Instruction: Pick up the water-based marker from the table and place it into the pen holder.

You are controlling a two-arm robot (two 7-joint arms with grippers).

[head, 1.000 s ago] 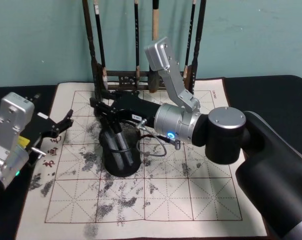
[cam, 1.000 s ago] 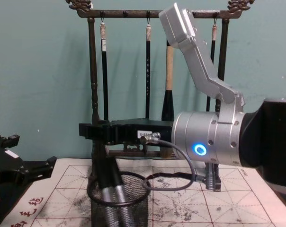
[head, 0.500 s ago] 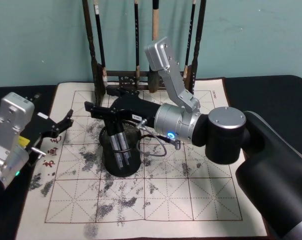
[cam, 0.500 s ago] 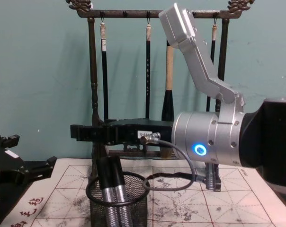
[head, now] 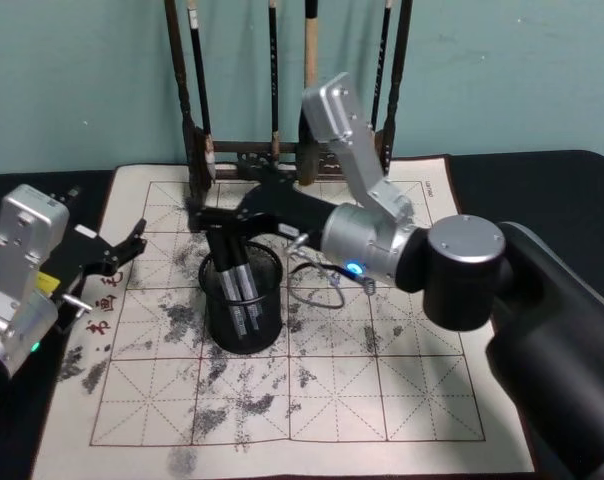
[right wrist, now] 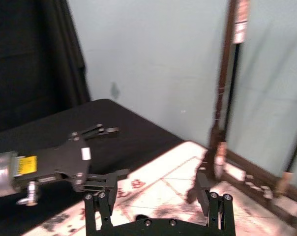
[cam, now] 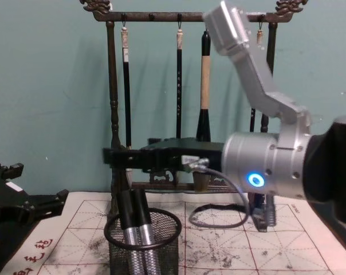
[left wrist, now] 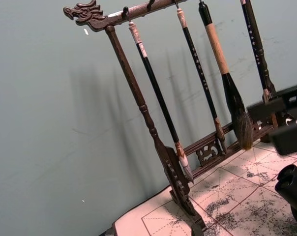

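You had a black-covered table [head: 542, 175] carrying a gridded, ink-stained calligraphy mat [head: 382, 400], and on that mat stood the black mesh pen holder [head: 242, 320] toward its left middle and the dark wooden brush rack [head: 257, 155] along its far edge, near the wall.

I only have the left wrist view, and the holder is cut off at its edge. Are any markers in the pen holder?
Observer: Yes, two markers stand leaning inside the pen holder.
Operator: Is the right gripper gripping them?
Observer: No, the right gripper is open and empty, above the holder.
Operator: And the left gripper?
Observer: The left gripper is open, parked at the left edge of the mat.
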